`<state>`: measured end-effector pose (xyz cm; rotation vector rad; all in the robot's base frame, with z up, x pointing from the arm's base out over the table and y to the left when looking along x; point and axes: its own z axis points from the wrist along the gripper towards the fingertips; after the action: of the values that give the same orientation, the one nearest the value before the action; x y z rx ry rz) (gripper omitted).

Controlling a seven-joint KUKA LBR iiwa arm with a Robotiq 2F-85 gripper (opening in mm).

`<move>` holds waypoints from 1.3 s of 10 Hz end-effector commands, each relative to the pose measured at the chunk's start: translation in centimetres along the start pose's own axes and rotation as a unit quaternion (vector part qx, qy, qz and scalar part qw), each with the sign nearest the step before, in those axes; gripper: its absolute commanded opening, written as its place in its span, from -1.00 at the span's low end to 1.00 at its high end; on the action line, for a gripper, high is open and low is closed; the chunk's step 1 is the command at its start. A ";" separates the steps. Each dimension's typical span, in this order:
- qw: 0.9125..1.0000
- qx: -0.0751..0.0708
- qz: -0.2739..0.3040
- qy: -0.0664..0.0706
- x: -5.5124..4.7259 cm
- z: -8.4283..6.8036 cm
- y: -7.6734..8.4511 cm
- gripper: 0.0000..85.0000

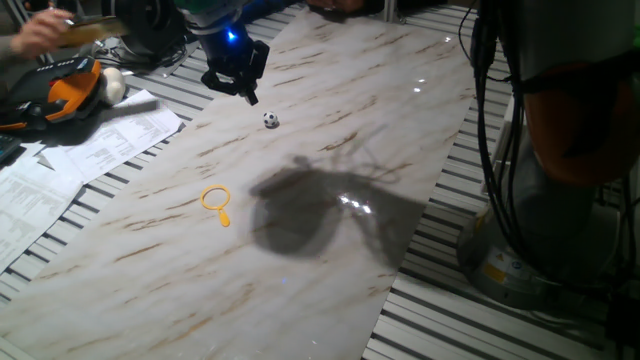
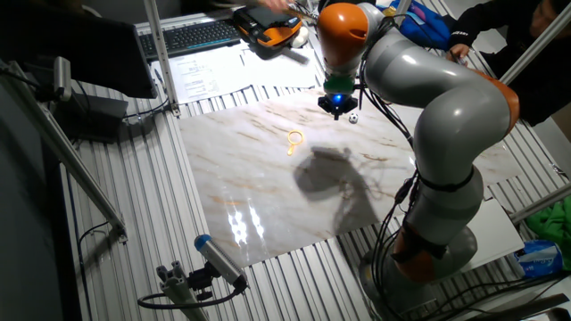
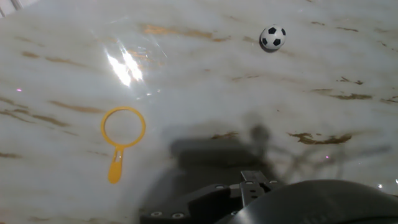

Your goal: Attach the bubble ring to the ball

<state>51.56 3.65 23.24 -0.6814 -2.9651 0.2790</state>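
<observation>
Nothing done yet. Bubble ring [image 1: 216, 199] lies flat on desk [image 1: 330, 150], well apart from ball [image 1: 271, 120]. Jaws hang near ball, holding nothing; fully shut.

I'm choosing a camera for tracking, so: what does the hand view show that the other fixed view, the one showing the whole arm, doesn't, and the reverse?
Only the hand view shows the ball's black-and-white patches and the bubble ring's loop and handle clearly.

Only the other fixed view shows the whole arm, the hand above the slab, and a keyboard.

Both show ring and ball lying apart on the marble slab.
</observation>
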 end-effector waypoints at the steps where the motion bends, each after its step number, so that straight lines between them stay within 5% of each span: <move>1: 1.000 0.000 0.000 0.006 0.0 0.0 0.0 -1.00; 6: 1.000 0.013 0.001 0.013 0.0 0.0 0.0 -1.00; 8: 1.000 0.001 0.000 0.005 0.0 0.0 0.0 -1.00; 13: 1.000 -0.003 -0.003 0.010 0.0 0.0 0.0 -1.00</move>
<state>51.56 3.65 23.27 -0.6725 -2.9492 0.2584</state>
